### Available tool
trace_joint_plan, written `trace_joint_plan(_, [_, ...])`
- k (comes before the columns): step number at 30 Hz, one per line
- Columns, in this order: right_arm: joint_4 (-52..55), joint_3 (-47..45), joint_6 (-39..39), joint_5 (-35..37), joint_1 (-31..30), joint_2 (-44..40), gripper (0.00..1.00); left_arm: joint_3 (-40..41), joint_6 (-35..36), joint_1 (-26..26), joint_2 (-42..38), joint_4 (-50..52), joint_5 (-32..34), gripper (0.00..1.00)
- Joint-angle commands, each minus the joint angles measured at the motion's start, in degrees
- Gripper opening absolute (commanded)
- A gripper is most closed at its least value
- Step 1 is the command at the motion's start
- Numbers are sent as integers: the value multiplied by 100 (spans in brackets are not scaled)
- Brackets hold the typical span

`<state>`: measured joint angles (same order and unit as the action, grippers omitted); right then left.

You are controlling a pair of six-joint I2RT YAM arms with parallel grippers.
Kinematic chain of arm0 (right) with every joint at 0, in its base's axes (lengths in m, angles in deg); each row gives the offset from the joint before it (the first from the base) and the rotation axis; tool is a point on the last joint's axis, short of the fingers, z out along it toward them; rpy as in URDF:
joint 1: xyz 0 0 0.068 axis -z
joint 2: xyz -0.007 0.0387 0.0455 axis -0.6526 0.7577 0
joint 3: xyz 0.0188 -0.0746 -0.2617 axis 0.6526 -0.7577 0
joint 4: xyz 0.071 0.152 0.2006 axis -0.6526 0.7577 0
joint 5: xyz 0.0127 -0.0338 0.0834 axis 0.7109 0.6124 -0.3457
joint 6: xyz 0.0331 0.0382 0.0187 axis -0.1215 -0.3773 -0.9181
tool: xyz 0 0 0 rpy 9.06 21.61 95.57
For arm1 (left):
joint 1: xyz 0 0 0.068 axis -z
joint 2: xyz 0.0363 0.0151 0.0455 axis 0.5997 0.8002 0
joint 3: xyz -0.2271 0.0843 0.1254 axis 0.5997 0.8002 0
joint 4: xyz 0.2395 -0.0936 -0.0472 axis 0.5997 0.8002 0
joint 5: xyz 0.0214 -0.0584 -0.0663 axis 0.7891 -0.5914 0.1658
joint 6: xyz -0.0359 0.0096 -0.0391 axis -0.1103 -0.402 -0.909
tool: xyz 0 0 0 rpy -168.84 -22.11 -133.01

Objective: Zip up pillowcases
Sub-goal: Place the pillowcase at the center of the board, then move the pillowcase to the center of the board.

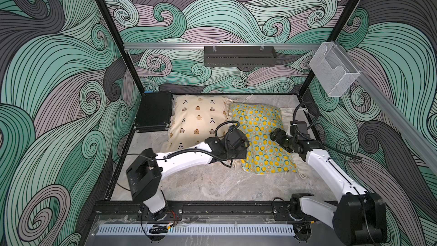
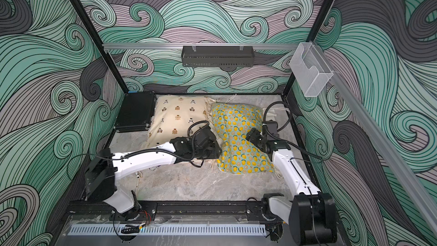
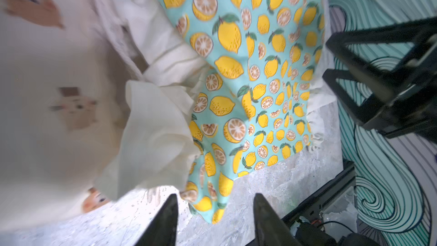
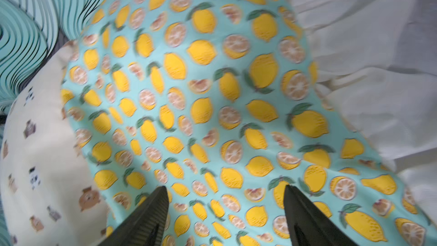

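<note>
Two pillowcases lie side by side at the back of the table in both top views. One is cream with small bear prints, and a teal one with yellow lemons lies to its right. My left gripper is above the seam between them, jaws open. A corner of the lemon pillowcase hangs between the fingers without being pinched. My right gripper hovers open over the right side of the lemon fabric. No zip shows in any view.
A black ribbed hard case lies against the cream pillowcase's left side. White ruffles and ties bunch between the two pillowcases. A black tray hangs on the back rail and a clear holder on the right rail.
</note>
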<state>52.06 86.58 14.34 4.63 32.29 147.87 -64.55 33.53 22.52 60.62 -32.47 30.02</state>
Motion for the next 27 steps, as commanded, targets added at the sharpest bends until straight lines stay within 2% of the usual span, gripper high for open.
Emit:
trace_joint_plan(1, [277,418,176,-75,-751,88,83,206,387,-48,-612,466,1172,59])
trace_joint_plan(5, [251,808,159,-58,-1672,541,82,570,725,-117,-1331,631,1908,67])
trace_joint_plan(8, [69,1085,223,77,-2229,1042,81,761,974,-267,-1706,688,2160,74])
trace_joint_plan(13, [-11,1561,226,55,-2679,1852,82,1001,1082,-605,-2053,1001,2320,80])
trace_joint_plan(19, [-163,1832,394,436,-2580,2535,83,1364,1006,-1022,-2431,1014,2243,86])
trace_joint_plan(27, [-177,2066,895,681,-1917,3049,84,1606,996,-1717,-2685,1062,2110,89])
